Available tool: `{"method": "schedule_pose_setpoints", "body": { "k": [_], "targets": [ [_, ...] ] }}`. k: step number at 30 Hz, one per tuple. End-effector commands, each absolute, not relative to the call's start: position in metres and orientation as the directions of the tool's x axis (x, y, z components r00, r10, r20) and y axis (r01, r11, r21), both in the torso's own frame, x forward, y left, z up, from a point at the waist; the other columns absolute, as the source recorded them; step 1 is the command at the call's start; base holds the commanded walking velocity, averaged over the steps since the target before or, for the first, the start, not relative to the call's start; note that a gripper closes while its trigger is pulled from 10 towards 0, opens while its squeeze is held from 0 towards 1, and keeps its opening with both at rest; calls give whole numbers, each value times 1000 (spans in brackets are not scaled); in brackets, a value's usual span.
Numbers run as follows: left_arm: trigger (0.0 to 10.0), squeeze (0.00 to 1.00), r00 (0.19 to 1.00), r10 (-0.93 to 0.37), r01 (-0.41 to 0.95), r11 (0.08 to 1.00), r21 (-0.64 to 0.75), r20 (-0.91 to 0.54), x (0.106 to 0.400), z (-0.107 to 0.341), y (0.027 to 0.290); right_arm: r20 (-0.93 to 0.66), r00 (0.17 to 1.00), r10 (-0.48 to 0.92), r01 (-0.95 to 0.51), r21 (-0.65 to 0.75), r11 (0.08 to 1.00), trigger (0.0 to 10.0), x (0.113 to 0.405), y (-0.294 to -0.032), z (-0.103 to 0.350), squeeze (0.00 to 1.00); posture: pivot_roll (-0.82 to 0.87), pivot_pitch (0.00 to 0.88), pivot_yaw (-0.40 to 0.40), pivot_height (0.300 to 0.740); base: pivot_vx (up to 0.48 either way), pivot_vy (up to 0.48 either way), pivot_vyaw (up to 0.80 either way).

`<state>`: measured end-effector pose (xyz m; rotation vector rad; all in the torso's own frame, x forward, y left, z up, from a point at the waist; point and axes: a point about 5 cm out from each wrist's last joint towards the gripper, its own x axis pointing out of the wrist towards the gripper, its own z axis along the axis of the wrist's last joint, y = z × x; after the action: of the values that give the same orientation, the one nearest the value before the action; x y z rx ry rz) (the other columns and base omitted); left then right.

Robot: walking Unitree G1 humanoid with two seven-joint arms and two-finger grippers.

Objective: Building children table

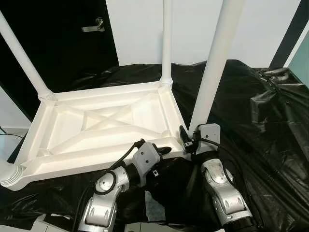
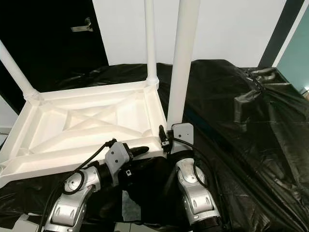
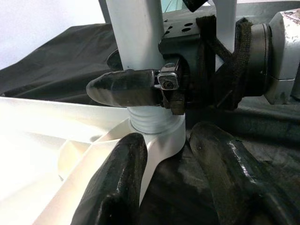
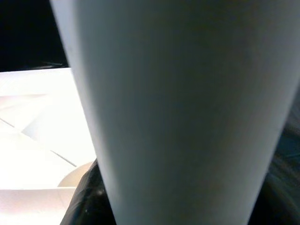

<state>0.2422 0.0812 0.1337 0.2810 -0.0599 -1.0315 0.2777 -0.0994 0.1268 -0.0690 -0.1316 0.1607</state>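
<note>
Inverted white tabletop (image 1: 96, 121) on black sheeting (image 1: 260, 121): the near-right leg (image 1: 215, 67) stands upright in its corner socket, clamped at its base by the right gripper (image 1: 189, 140), while the left gripper (image 1: 161, 151), fingers apart, straddles the tabletop rim just left of that socket.

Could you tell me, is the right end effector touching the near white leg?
Touching: the left wrist view shows the right end effector with a black finger pressed across the near white leg just above its socket.

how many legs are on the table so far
4: far left corner leg, far right corner leg, near right corner leg at the right gripper, and a leg stub at the near left corner.
</note>
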Motion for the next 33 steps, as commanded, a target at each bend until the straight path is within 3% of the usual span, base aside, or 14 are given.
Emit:
{"method": "schedule_pose_setpoints", "body": {
  "k": [1,2,3,4,9,11,15,16,24,30,32,33],
  "targets": [
    [10000,0,673,-738,719,637,277,-51,251,132,88,85,982,166,-160,-76,984,10000,274,-93,120,0,38,0,32,740,0,0,0],
    [10000,0,674,-737,718,637,280,-49,252,133,89,86,984,157,-151,-80,985,10000,274,-93,120,820,36,0,36,740,0,0,0],
    [10000,0,674,-737,718,637,280,-49,252,133,89,86,984,157,-151,-80,985,10000,274,-93,120,820,36,0,36,740,0,0,0],
    [10000,0,674,-737,718,637,281,-50,252,132,89,93,983,155,-148,-82,986,10000,274,-95,122,1000,35,0,37,740,0,0,0],
    [10000,0,670,-741,722,633,280,-49,252,132,88,121,972,203,-193,-91,977,10000,271,-98,126,1000,29,0,35,740,0,0,0],
    [10000,0,662,-748,729,629,270,-45,252,132,87,146,938,315,-302,-104,948,10000,265,-105,131,1000,26,0,34,740,0,0,0],
    [10000,0,658,-752,733,626,264,-42,252,133,86,133,919,370,-359,-100,928,10000,263,-111,131,1000,26,0,32,740,0,0,0],
    [10000,0,655,-754,735,625,262,-42,252,133,86,131,905,404,-390,-121,913,10000,262,-113,131,0,26,0,32,740,0,0,0],
    [10000,0,634,-771,759,607,235,-56,251,131,87,85,823,561,-540,-186,821,10000,266,-133,134,0,23,0,26,740,0,0,0],
    [10000,0,629,-775,764,603,228,-60,250,130,88,74,809,583,-559,-210,802,10000,270,-137,135,0,24,0,27,740,0,0,0],
    [10000,0,625,-778,770,600,216,-68,252,130,88,21,762,648,-616,-284,734,10000,284,-142,136,0,34,0,23,740,0,0,0],
    [10000,0,626,-777,770,601,215,-69,252,129,88,2,748,664,-631,-307,712,4588,288,-142,135,0,38,0,19,740,0,0,0]
  ]
}}
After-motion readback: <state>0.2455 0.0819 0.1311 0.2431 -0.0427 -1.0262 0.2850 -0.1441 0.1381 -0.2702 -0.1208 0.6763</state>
